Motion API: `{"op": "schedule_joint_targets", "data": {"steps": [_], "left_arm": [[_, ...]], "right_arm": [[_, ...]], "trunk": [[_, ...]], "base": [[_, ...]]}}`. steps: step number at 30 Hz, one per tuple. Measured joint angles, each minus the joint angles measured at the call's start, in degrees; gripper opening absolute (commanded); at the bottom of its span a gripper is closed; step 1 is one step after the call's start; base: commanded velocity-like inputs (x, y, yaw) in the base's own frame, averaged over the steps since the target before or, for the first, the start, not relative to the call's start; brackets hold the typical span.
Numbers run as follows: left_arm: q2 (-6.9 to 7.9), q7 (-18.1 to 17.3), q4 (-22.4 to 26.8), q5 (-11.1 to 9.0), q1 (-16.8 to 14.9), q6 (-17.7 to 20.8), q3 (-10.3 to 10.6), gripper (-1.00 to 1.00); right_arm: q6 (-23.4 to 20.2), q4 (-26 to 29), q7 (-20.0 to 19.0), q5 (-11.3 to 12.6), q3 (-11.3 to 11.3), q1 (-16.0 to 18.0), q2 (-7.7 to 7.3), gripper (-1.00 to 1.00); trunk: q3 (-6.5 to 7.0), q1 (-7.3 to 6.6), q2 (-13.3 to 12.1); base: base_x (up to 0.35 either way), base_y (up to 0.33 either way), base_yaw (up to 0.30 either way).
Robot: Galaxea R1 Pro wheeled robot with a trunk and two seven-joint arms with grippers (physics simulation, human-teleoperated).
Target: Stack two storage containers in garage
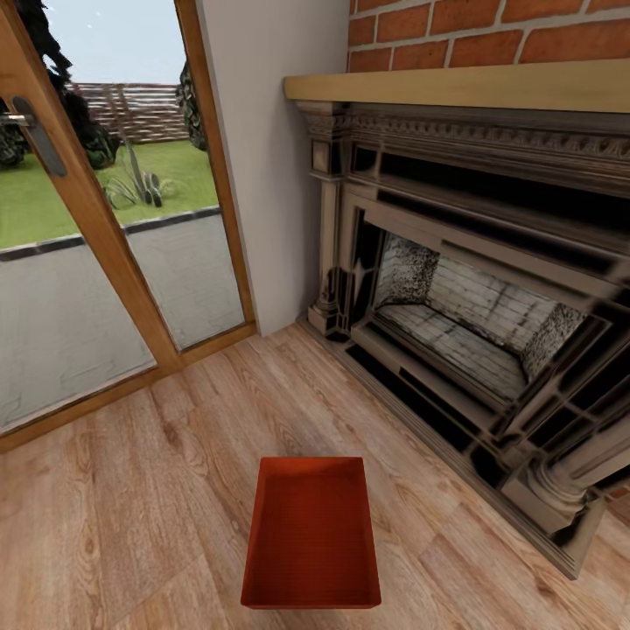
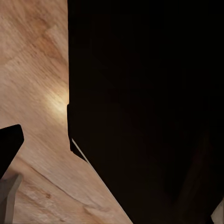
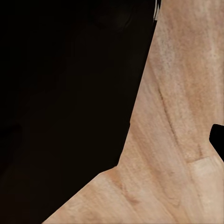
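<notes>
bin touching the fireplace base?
Apart. The head view shows bare wood floor between the bin and the fireplace plinth along the bin's whole side.

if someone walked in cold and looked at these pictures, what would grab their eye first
The orange-red bin jumps out first, sitting open and empty on the light wood floor near the bottom middle of the head view. Right behind it to the right stands a big dark fireplace with a wooden mantel and red brick above. At the left, a glass door shows a green lawn and a paved strip outside.
</notes>
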State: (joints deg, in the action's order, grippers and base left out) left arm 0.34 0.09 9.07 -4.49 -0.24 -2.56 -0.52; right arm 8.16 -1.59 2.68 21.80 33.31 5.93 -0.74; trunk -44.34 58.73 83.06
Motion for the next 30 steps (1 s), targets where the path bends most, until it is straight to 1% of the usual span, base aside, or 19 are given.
{"op": "schedule_joint_targets", "data": {"steps": [15,21,25,30], "left_arm": [[0.12,0.05,0.64,0.12,0.0,0.01,0.09,1.0],[0.25,0.44,0.77,0.12,0.0,0.01,0.09,1.0],[0.28,0.54,2.33,0.17,0.0,0.07,0.1,1.0],[0.47,0.58,5.01,0.2,0.01,0.53,0.1,1.0]], "right_arm": [[0.21,0.0,0.49,-0.08,0.01,0.0,0.01,1.0],[0.4,0.0,0.47,-0.78,0.1,0.0,0.01,1.0],[0.37,0.0,0.33,-0.87,0.2,0.0,0.01,1.0],[0.06,0.0,0.36,-0.42,0.11,0.0,-0.11,1.0]], "trunk": [[0.0,0.0,0.0],[0.0,0.0,0.0],[0.0,0.0,0.0],[0.0,0.0,0.0]], "base": [[0.0,0.0,0.0],[0.0,0.0,0.0],[0.0,0.0,0.0],[0.0,0.0,0.0]]}}
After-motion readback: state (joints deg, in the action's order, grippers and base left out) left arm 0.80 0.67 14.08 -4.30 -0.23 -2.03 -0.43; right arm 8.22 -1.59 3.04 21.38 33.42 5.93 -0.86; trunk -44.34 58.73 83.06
